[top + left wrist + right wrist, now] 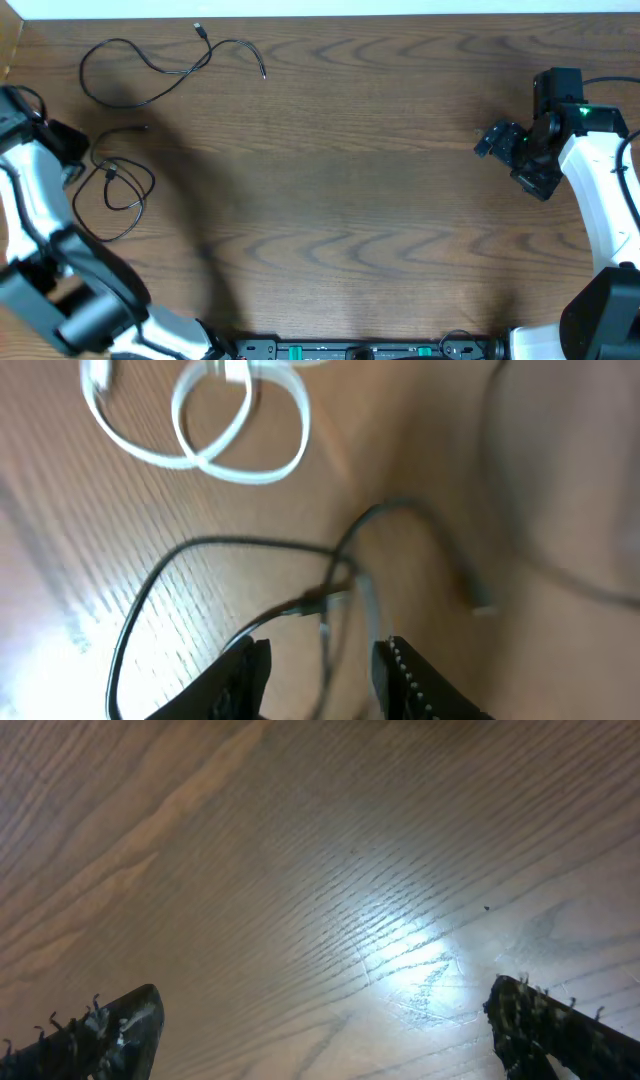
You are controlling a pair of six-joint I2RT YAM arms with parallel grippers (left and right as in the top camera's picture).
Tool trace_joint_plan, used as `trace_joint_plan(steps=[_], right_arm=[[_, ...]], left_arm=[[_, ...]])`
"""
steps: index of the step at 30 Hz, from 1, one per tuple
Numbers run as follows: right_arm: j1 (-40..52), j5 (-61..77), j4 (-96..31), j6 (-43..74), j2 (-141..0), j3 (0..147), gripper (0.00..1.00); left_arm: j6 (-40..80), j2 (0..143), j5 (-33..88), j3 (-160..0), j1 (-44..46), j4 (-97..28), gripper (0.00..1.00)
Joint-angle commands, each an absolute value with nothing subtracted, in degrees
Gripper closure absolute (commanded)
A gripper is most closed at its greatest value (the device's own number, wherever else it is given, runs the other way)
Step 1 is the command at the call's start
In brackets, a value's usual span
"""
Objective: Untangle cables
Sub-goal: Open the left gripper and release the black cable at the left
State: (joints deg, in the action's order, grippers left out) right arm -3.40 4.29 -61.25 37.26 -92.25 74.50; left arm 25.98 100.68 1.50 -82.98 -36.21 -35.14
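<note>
Left side: left gripper (322, 662) hangs high over the near black cable (240, 541). Jaws are parted, with a strand running between them but apparently not pinched. The white cable (245, 477) lies coiled just beyond, clear of the black one; the overhead view does not show it.

Upper left: second black cable (130, 105) is spread out alone.

Right side: right gripper (320, 1015) is spread wide over bare table (360, 200).

Judgement: separation looks nearly done. The near black cable crosses itself and may need laying out.
</note>
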Motion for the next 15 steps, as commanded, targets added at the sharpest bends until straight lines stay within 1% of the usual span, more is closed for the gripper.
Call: trace_joint_plan(steps=[1, 2, 4, 5, 8, 12, 13, 15], right_arm=[[-3.3, 4.2, -61.3, 37.6, -92.2, 74.5, 0.01], [-3.3, 4.2, -61.3, 37.6, -92.2, 74.5, 0.01], [-3.3, 4.2, -61.3, 37.7, -92.2, 74.5, 0.01], [-3.3, 4.2, -61.3, 37.6, -92.2, 74.5, 0.01], [-3.3, 4.2, -61.3, 37.6, -92.2, 74.5, 0.01], [-3.3, 4.2, -61.3, 37.6, -92.2, 74.5, 0.01], [-3.3, 4.2, -61.3, 37.6, -92.2, 74.5, 0.01], [-3.3, 4.2, -61.3, 37.6, -92.2, 74.5, 0.01]], left_arm=[[31.9, 96.9, 0.8, -83.5, -36.0, -34.9, 0.55], [33.1, 96.0, 1.0, -83.5, -36.0, -35.0, 0.53], [34.0, 95.0, 3.3, -83.5, -36.0, -35.2, 0.43], [34.0, 94.8, 6.0, -83.5, -36.0, -35.6, 0.4], [34.0, 95.0, 16.1, -83.5, -35.9, -39.0, 0.39], [33.9, 95.5, 19.8, -83.4, -34.0, -43.7, 0.38], [33.9, 95.5, 20.6, -83.1, -33.0, -44.4, 0.33], [31.6, 95.6, 23.2, -82.5, -30.5, -44.0, 0.3]])
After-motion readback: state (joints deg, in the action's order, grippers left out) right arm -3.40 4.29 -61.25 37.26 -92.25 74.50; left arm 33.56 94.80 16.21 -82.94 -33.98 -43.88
